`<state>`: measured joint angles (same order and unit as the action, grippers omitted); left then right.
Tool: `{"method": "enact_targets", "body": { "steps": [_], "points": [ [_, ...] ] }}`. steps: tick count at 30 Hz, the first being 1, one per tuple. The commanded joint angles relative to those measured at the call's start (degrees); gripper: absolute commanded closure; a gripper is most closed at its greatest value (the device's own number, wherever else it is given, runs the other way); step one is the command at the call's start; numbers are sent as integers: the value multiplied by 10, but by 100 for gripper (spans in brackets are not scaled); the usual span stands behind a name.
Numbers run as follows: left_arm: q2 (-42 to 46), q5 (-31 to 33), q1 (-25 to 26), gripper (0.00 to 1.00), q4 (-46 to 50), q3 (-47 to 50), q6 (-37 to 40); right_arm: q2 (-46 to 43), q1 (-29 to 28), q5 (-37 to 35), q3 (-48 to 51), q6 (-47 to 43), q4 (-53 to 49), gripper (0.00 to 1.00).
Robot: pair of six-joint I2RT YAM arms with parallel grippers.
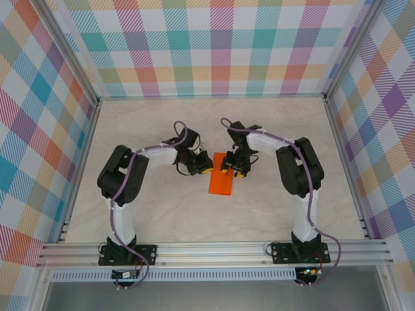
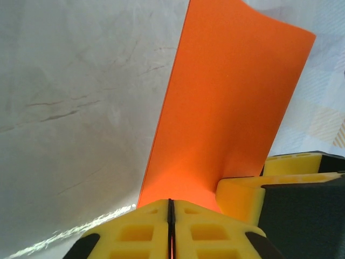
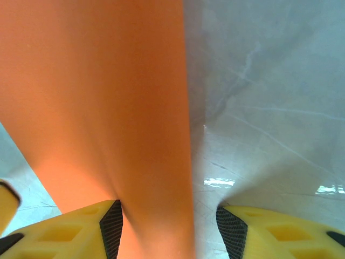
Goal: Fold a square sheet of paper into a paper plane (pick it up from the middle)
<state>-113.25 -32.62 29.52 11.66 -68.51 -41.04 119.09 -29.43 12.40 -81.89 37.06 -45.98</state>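
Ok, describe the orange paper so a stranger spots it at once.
Find the pale marble table and look at its centre. The orange paper sits there between the yellow-fingered left tool and right tool. It is the only orange thing there.

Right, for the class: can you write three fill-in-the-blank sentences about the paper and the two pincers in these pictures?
1. The sheet of paper is ___ in colour.
2. The left pincer is ___ on the sheet's edge.
3. The right pincer, with the sheet passing between its jaws, stands ___.
Missing words: orange; shut; open.
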Motion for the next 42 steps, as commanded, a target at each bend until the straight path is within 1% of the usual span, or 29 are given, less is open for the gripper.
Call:
{"method": "enact_targets", "body": {
  "steps": [1,6,17,20,24,26,29,31,33,35,38,40,42],
  "points": [
    [-13,-25,10,92,-4,-18,6,93,-16,-40,45,-5,50,45],
    [-22,-31,15,94,-6,-22,8,95,-17,-39,43,-2,50,44],
    [-45,-12,24,97,19,-28,28,100,-19,-37,42,4,52,45],
    [-49,1,24,97,37,-31,38,99,-21,-37,43,4,53,45],
    [-56,29,24,98,90,-34,57,84,-21,-22,48,5,61,45],
    [-61,45,24,98,114,-35,68,61,-21,-14,51,5,66,45],
    [-68,62,24,98,137,-32,80,-5,-18,-5,61,9,76,44],
    [-71,66,24,99,141,-27,82,-56,-13,-23,70,16,77,43],
    [-77,64,24,99,137,-23,82,-110,-12,-58,85,21,86,40],
    [-83,64,24,99,137,-22,82,-147,-12,-86,93,23,90,39],
    [-89,66,24,100,137,-25,83,-184,-12,-88,109,25,109,44],
    [-92,67,24,100,140,-26,83,-202,-12,-55,125,26,145,51],
    [-94,70,24,100,143,-27,83,-204,-12,-3,132,25,184,61]
  ]
}}
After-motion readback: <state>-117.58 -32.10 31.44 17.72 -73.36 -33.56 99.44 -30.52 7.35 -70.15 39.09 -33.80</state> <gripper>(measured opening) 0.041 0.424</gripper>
